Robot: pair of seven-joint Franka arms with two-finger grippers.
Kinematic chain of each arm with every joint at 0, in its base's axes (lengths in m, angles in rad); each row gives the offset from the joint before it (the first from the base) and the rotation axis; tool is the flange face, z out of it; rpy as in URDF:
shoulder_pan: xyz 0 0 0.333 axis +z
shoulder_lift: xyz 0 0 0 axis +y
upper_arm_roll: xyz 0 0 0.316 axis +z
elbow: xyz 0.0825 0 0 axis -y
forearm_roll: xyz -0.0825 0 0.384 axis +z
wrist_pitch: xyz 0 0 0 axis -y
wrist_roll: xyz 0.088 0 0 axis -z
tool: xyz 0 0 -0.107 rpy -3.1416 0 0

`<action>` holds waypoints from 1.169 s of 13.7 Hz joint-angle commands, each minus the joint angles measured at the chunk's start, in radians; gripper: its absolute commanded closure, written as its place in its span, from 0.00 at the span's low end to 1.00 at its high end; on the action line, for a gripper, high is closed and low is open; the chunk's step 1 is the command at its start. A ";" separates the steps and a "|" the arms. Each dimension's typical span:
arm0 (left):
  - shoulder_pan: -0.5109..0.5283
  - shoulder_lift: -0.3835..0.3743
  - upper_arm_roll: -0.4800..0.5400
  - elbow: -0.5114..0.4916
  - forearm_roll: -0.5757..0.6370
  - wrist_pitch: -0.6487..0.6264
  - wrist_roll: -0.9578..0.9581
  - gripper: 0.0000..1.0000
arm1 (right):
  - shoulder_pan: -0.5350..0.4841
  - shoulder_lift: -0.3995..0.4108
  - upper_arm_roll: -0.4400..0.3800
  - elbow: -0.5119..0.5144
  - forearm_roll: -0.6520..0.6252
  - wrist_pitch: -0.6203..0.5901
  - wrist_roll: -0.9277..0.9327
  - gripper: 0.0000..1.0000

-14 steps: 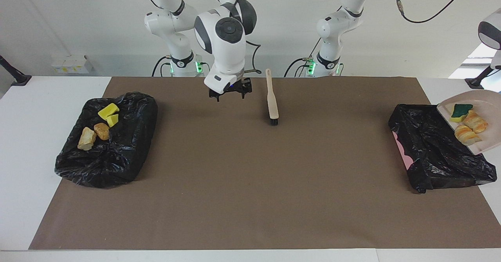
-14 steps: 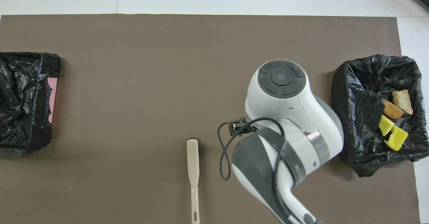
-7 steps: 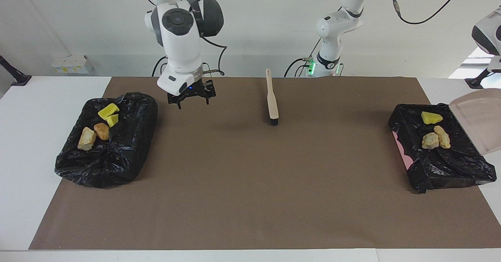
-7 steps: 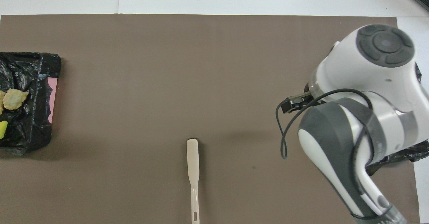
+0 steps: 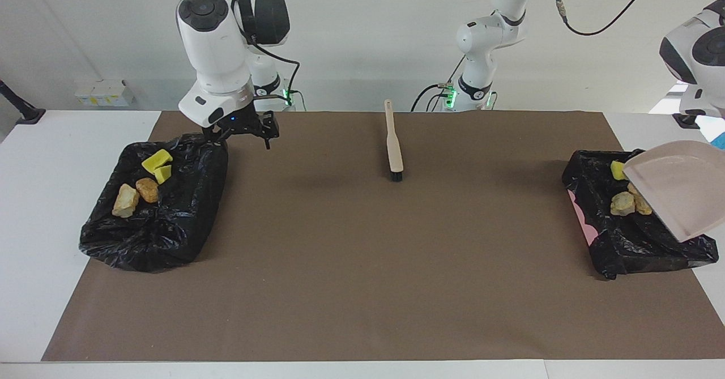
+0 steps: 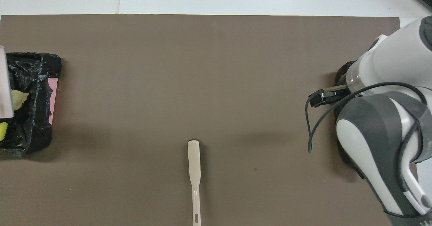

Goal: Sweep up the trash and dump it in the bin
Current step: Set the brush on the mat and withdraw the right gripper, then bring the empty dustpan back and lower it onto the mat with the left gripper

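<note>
The trash lies in two black-bagged bins. The bin [image 5: 170, 226] at the right arm's end holds two yellow sponge pieces [image 5: 157, 161] and two tan lumps [image 5: 147, 190]. The bin [image 5: 640, 243] at the left arm's end holds a yellow sponge [image 5: 617, 169] and two tan lumps [image 5: 622, 203]. It also shows in the overhead view [image 6: 33, 118]. My left gripper [image 5: 720, 141], cut off by the picture's edge, holds the beige dustpan [image 5: 677, 189] tilted over that bin. My right gripper [image 5: 241, 135] is open and empty above the inner rim of the other bin.
The beige brush [image 5: 393, 141] lies on the brown mat [image 5: 362, 265] near the robots, bristles pointing away from them; it also shows in the overhead view [image 6: 194, 168]. White table surrounds the mat. The right arm [image 6: 381, 124] hides its bin from above.
The dustpan tipped its green-topped sponge and two lumps into the bin at the left arm's end, then swung back over it. The right gripper moved from mid-table to its own bin's rim.
</note>
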 commanded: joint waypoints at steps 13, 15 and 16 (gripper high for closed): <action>-0.401 0.044 0.013 -0.155 -0.538 0.007 -1.074 1.00 | 0.009 -0.109 -0.226 -0.008 0.116 -0.006 0.005 0.00; -0.446 0.062 0.011 -0.139 -0.580 0.010 -1.177 1.00 | 0.009 -0.100 -0.223 0.007 0.113 -0.005 -0.005 0.00; -0.483 0.076 0.013 -0.117 -0.609 0.006 -1.229 1.00 | 0.010 -0.100 -0.222 0.007 0.113 -0.008 -0.002 0.00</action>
